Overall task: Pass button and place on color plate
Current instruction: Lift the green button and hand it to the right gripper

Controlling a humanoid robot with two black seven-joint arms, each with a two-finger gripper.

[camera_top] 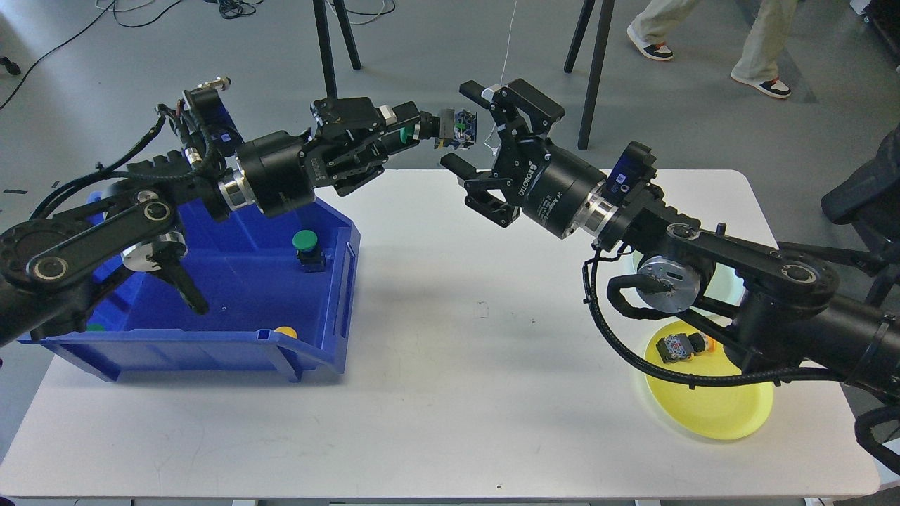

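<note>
**Handover in mid-air, right jaws not yet on the button**

Above the table's (450, 393) far edge, between the two arms, the green button (443, 128) hangs clear of the surface, clamped in the left gripper (411, 132) by its cap end, with the contact block pointing toward the right arm. The right gripper (470, 126) stands wide, one finger above the block and one below, just beside it but apart from it as far as I can tell.

The button looks like a small, rigid plastic part: light, unlikely to deform, and probably a little slick on the round cap. The squarer block end should give flat faces for a surer hold, and that is the end offered here. Its small size leaves little room for both grippers at once, so the right fingers likely need to close on the block only.

The left arm reaches out over the blue bin (330, 309), forearm roughly level, wrist aimed right. The right arm rises from the lower right, its wrist angled up and leftward to face the left one. Beneath it, a yellow plate (710, 414) already holds an orange button (683, 346); a second green one (306, 247) sits in the bin.
</note>
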